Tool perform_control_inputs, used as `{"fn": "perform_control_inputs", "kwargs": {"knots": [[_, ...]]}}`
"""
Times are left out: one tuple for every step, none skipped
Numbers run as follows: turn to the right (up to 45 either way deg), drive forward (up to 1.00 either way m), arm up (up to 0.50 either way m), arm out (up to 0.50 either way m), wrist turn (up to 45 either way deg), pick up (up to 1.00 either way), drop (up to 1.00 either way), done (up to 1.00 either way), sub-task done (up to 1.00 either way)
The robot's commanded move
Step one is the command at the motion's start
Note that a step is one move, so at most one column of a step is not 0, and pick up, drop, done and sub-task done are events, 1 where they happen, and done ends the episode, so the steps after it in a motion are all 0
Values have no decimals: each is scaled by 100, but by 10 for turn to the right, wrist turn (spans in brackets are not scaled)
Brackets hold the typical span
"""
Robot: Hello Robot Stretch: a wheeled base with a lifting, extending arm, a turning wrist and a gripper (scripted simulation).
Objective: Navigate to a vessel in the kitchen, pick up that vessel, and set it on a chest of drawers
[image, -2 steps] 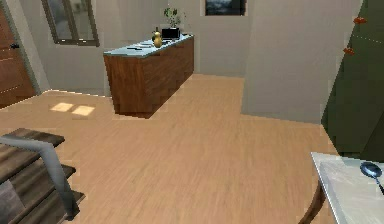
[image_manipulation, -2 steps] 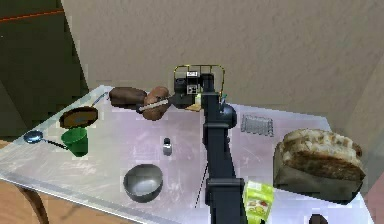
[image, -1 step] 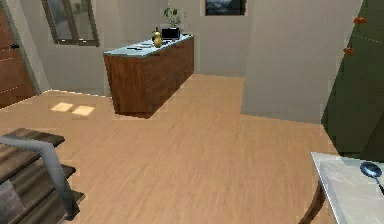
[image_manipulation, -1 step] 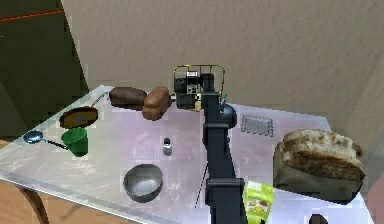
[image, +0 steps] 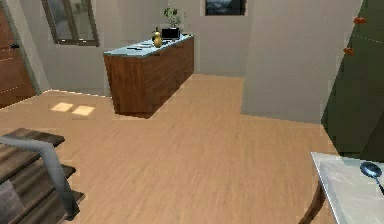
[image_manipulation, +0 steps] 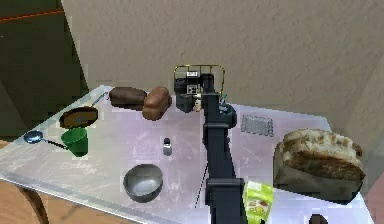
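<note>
Over the far part of the pale table (image_manipulation: pixel 60 172), in the arm side view, the dark arm (image_manipulation: pixel 221 150) runs up from the near edge and ends at the gripper (image_manipulation: pixel 187 99). The gripper's dark body sits just right of a brown loaf (image_manipulation: pixel 156 102), close to the wall. I cannot tell whether the grip is released or clenched. With the loaf and tabletop lying at and behind the far end, I also cannot tell whether it holds or touches anything.

Two vessels stand on this table. A grey bowl (image_manipulation: pixel 143 182) sits near the table's near edge, left of the arm and well apart from the gripper. A green cup (image_manipulation: pixel 75 142) stands farther left, just beside a dark round pan (image_manipulation: pixel 78 116). A small shaker (image_manipulation: pixel 167 147) stands between the bowl and the gripper. A second brown loaf (image_manipulation: pixel 127 96) lies left of the first, touching it or nearly so. Right of the arm lies a large crusty loaf (image_manipulation: pixel 318 165), and a green packet (image_manipulation: pixel 260 198) lies near the table's near edge.

Ahead in the forward view, across bare wood floor (image: pixel 200 140), stands a wooden counter (image: pixel 150 75) with a gold vase-like thing (image: pixel 157 39) on its pale top. The table's corner (image: pixel 340 185) shows at the near right.
</note>
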Motion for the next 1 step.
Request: {"fn": "perform_control_inputs", "kwargs": {"knots": [[0,0,0,0,60,0,0,0,0]]}}
